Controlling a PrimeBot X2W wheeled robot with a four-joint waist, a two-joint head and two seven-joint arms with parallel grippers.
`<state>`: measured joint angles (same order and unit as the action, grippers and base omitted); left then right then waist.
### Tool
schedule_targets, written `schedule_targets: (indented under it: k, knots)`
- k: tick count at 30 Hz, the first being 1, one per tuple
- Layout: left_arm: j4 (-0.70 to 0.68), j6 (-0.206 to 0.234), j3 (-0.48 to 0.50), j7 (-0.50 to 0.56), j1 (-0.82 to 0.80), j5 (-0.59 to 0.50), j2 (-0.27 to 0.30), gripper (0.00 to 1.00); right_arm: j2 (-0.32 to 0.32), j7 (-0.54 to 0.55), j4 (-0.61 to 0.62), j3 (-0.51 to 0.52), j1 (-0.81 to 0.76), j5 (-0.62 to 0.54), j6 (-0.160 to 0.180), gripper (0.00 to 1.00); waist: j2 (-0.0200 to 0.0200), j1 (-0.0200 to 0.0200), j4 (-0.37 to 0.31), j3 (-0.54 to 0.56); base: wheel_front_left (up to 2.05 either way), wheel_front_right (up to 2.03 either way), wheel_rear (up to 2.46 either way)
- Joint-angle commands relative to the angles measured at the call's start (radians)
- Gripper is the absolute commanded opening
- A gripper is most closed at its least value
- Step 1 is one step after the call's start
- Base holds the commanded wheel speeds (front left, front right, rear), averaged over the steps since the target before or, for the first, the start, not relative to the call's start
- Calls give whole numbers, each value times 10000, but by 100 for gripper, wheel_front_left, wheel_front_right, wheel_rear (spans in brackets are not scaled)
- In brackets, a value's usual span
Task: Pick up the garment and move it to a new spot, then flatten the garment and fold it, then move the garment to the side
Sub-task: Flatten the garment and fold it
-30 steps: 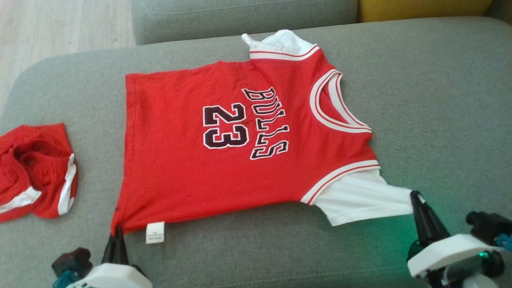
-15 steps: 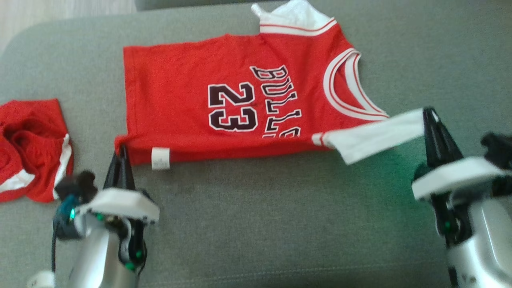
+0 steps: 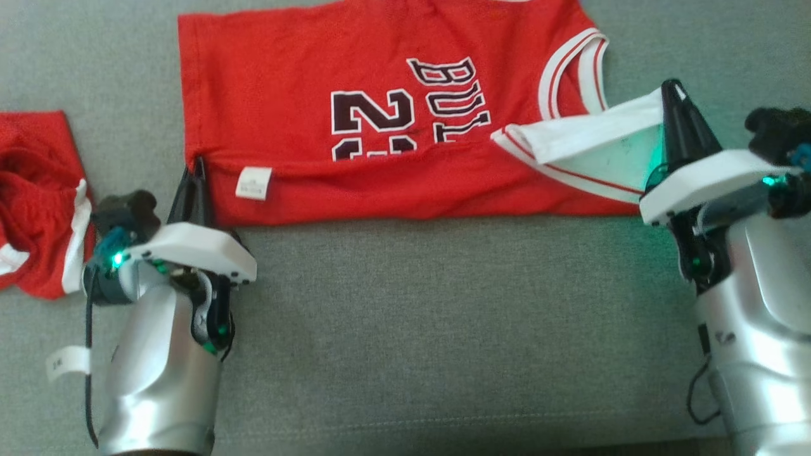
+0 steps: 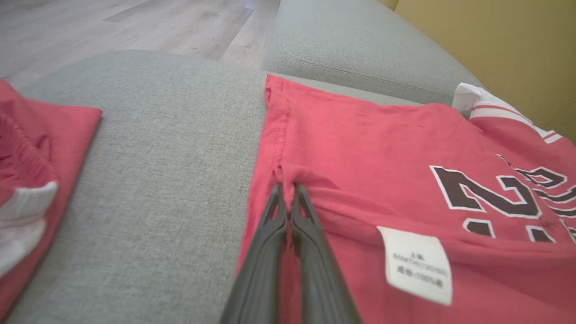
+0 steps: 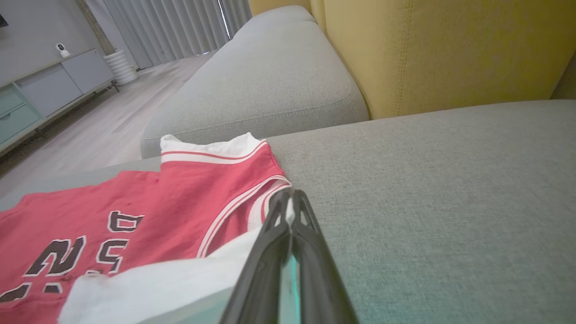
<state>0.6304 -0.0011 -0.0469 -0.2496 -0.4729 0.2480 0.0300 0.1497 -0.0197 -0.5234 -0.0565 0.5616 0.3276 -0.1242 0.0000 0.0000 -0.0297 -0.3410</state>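
Grey sofa (image 3: 405,316) — jersey (image 3: 285,82) pinched by both end effectors (image 3: 195,171) (image 3: 673,92)

Far edge of jersey (image 3: 285,95) past head view's top; label (image 3: 253,183) print illegible

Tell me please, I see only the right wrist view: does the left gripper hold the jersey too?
Observer: Yes. The left gripper has its jaws shut on the hem corner of the jersey.
Operator: Is the near edge folded over?
Observer: Partly. In the head view it lies turned up over the lower part of the number.
Operator: Is anything else nearby?
Observer: Red shorts lie to the left of the jersey, apart from it.
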Motion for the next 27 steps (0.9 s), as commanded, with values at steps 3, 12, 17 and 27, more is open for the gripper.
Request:
schedule_targets:
  k: [3, 12, 17, 27]
  knots:
    - [-161, -17, 432, -122, -454, -114, 212, 0, -57, -348, -232, -46, 616, -240, -65, 0, 0, 0, 51, -286, 0, 0, 0]
    - [-160, -29, 328, -122, -489, 2, 205, 100, -324, -1476, -1412, -78, 1369, -346, -65, 100, 0, 0, 81, -537, 0, 0, 0]
    - [-654, 111, 158, -122, 35, 132, 204, 100, -278, -2127, -1398, -234, 1194, -349, -65, 100, 0, 0, 35, -459, 0, 0, 0]
    - [-1852, 527, -565, -122, 1666, 555, 203, 100, -141, -2262, -892, -808, -672, 374, -65, 100, 0, 0, 24, -62, 0, 0, 0]
